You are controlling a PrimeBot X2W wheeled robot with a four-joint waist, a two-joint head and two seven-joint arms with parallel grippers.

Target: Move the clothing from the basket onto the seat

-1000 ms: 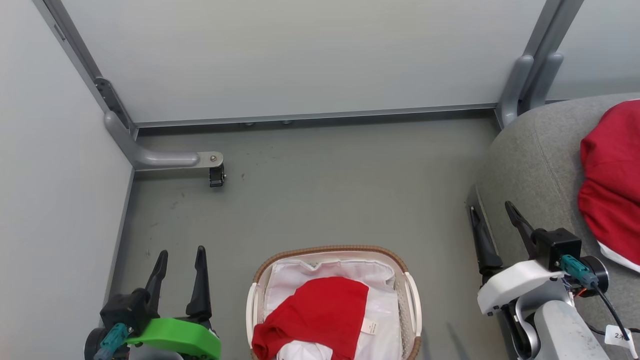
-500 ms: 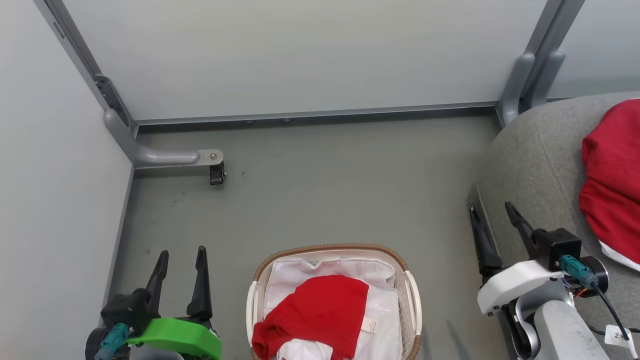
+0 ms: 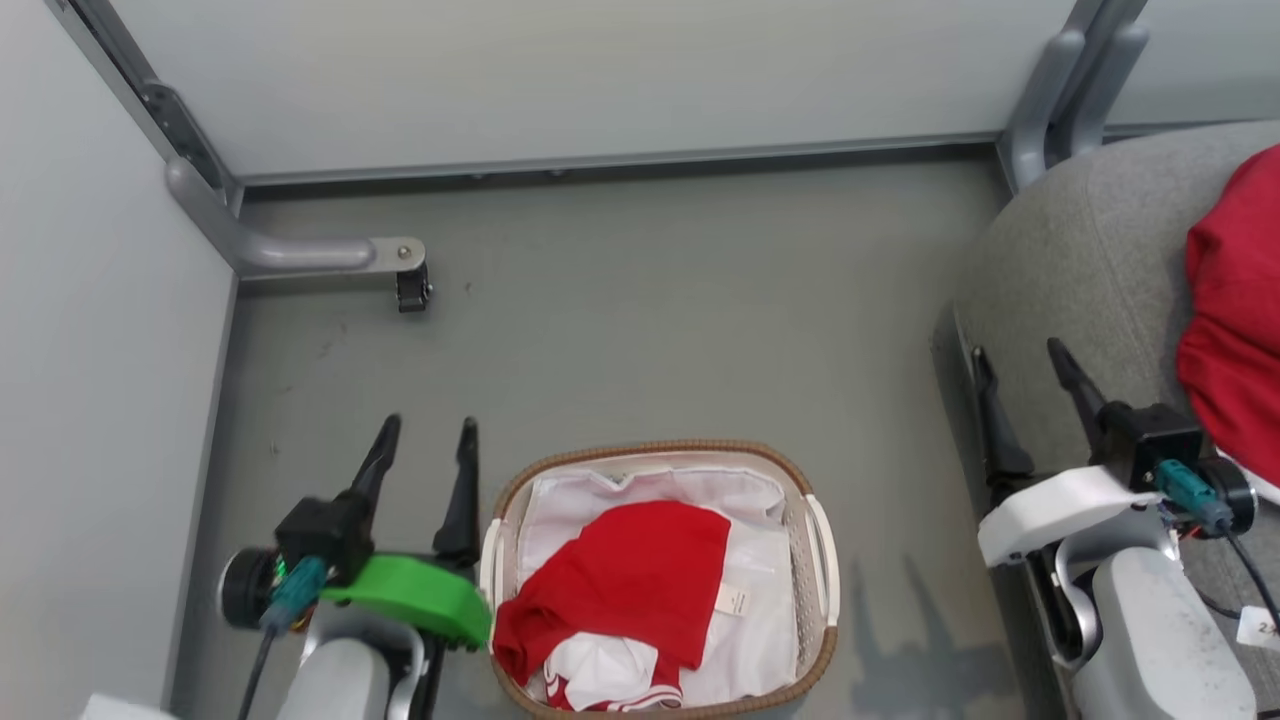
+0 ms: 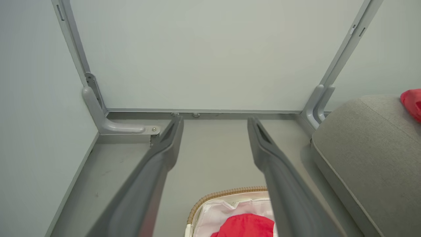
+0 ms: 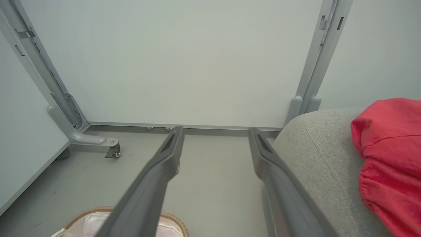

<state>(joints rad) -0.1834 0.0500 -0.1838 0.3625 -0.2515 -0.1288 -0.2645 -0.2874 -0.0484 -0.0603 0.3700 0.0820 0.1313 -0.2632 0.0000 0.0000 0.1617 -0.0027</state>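
Note:
The basket (image 3: 650,447) stands on the floor at the bottom centre, white lining showing. A red piece of clothing (image 3: 620,585) with white trim and a small label lies crumpled inside it. Another red garment (image 3: 1235,330) rests on the grey seat (image 3: 1080,260) at the right. My left gripper (image 3: 428,430) is open and empty, just left of the basket's rim. My right gripper (image 3: 1018,352) is open and empty beside the seat's front corner. The left wrist view has the left gripper (image 4: 214,120) above the basket (image 4: 227,192) and clothing (image 4: 246,225). The right wrist view shows the right gripper (image 5: 213,130), the seat (image 5: 315,154) and the garment (image 5: 391,148).
Pale wall panels close the back and left. A grey metal frame foot with a small caster (image 3: 410,290) juts onto the floor at the back left. A grey upright post (image 3: 1060,100) stands behind the seat's corner. Bare grey floor (image 3: 680,320) lies beyond the basket.
The head camera has tilted, shifting the whole picture up. My left gripper has moved forward and right, closer to the basket's left rim. The right gripper holds its place by the seat.

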